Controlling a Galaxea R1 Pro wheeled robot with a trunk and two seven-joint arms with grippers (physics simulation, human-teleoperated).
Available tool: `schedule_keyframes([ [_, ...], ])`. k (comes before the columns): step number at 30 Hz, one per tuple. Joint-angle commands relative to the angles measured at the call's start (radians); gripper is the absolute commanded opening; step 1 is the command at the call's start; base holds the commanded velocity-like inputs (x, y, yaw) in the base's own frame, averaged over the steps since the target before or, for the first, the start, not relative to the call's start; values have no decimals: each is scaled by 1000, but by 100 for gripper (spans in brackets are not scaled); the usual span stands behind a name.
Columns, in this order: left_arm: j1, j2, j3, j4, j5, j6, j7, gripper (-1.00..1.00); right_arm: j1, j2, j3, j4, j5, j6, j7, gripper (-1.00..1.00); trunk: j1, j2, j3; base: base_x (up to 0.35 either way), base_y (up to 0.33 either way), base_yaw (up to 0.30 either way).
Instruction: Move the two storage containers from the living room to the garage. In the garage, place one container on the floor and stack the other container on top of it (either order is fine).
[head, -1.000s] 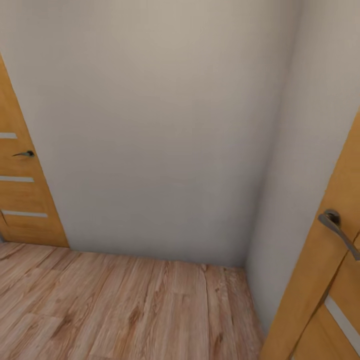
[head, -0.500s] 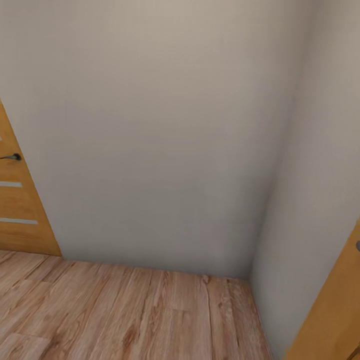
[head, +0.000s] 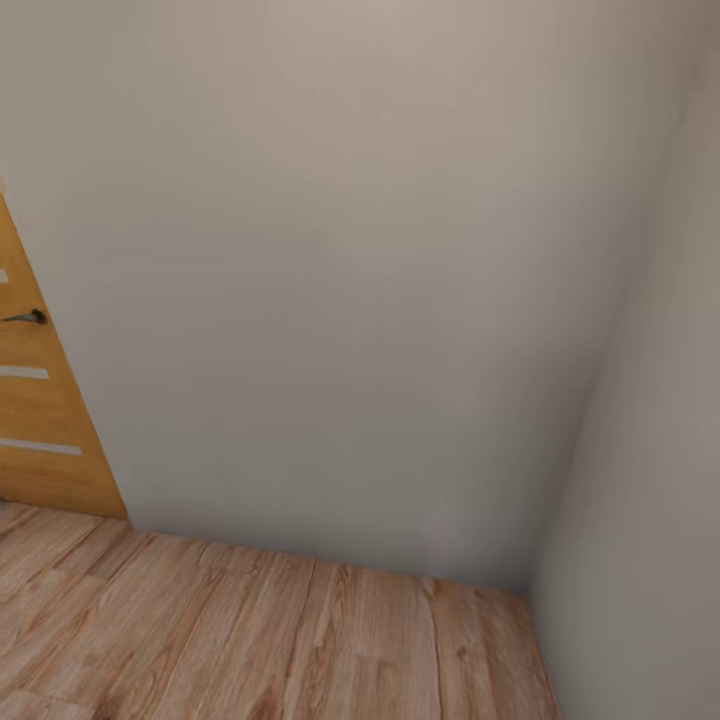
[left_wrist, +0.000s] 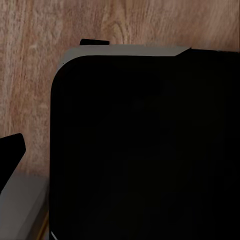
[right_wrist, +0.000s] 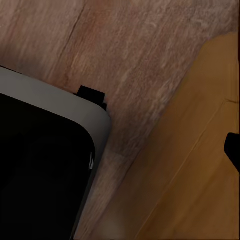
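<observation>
Head view, left to right. A wooden door is showing at 9 o'clock, orange-brown, with pale glass slits and a dark lever handle. A plain pale wall is taking up the centre, running from 9 through 12 to about 2 o'clock. A second wall is meeting it at a corner near 4 o'clock. Light wood plank floor is lying along the bottom, from 8 to 5 o'clock.

Left wrist view: a big black body with a grey rounded rim, likely the robot's base, is sitting over the planks. A black tip is poking in at 9 o'clock; cannot tell whether it belongs to the left gripper, nor how wide the fingers are standing.

Right wrist view: the same kind of black, grey-rimmed body is lying at 8 o'clock over planks. An orange-brown wooden panel is filling 4 o'clock. A black bit is cutting in at 3 o'clock; the right gripper's opening cannot be told either.

The containers are nowhere among these surfaces; their place cannot be told.
</observation>
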Motion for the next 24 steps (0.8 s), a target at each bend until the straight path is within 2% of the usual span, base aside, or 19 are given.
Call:
schedule_keyframes([
  [1,0,0,1,0,6,-2,0,100,-1,0,8,3,-11,-6,3,100,1,0,-1,321,0,263],
  [13,0,0,3,0,6,-4,0,100,-1,0,8,3,-11,-8,3,100,1,0,-1,303,0,269],
  [20,0,0,3,-1,6,-4,0,100,-1,1,8,3,-13,-10,2,100,1,0,-1,25,0,274],
  [24,0,0,16,-1,16,-4,2,100,-1,2,6,3,-20,-12,-5,100,1,0,-1,1,0,276],
])
